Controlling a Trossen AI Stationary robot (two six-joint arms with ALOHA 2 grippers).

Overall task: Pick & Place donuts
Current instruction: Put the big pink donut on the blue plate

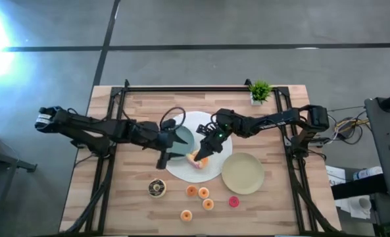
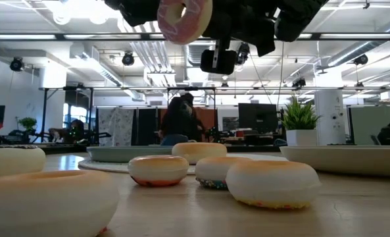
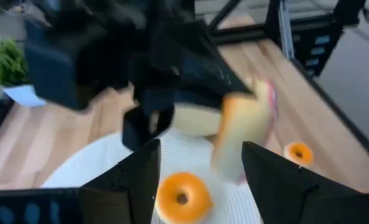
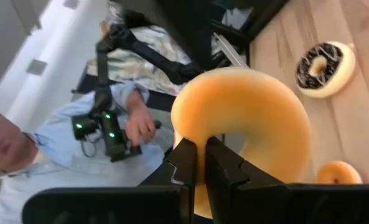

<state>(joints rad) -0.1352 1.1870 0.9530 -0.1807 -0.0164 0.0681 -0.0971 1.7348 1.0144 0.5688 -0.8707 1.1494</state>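
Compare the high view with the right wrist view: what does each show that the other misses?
Only the high view shows the layout: the white plate at mid-table, the beige plate beside it, a potted plant at the far edge, and the left gripper at the white plate's edge.

Only the right wrist view shows the right gripper pinching the rim of its donut, and a person in a light blue shirt holding a controller.

Both show the held donut, the chocolate donut and bare wooden table.

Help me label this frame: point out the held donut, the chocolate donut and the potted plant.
held donut [image 4: 259,118], right wrist view, its tan underside.
chocolate donut [image 1: 157,187], high view, its dark glaze.
potted plant [image 1: 260,89], high view, its green leaves.
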